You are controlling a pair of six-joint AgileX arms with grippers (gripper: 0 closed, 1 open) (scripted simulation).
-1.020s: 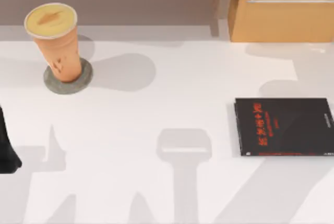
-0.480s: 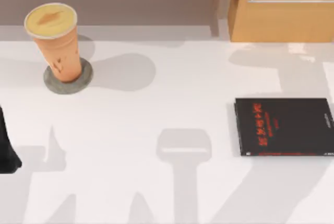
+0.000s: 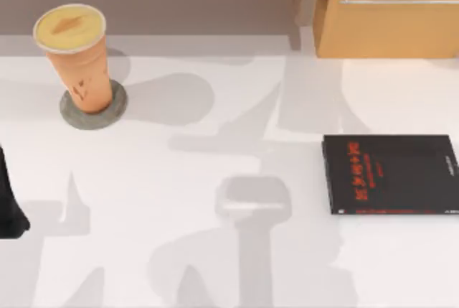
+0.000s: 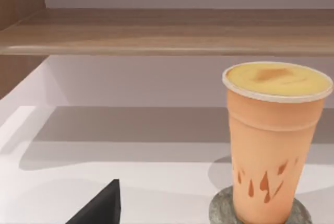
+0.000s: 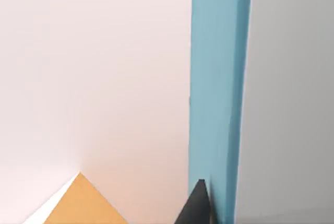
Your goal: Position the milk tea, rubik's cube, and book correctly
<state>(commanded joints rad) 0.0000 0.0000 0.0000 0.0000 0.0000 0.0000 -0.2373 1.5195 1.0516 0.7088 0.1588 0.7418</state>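
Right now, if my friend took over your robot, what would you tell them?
Left gripper: parked at the table's left edge, near the milk tea.
Right gripper: a dark fingertip sits against the teal-blue book, so it looks gripped; I cannot confirm it.
Milk tea: upright on the grey round disc, back left of the table. Looks placed.
Black book with red lettering: flat on the right side, not part of the job.
Left to do: set the teal-blue book down, then place the rubik's cube.
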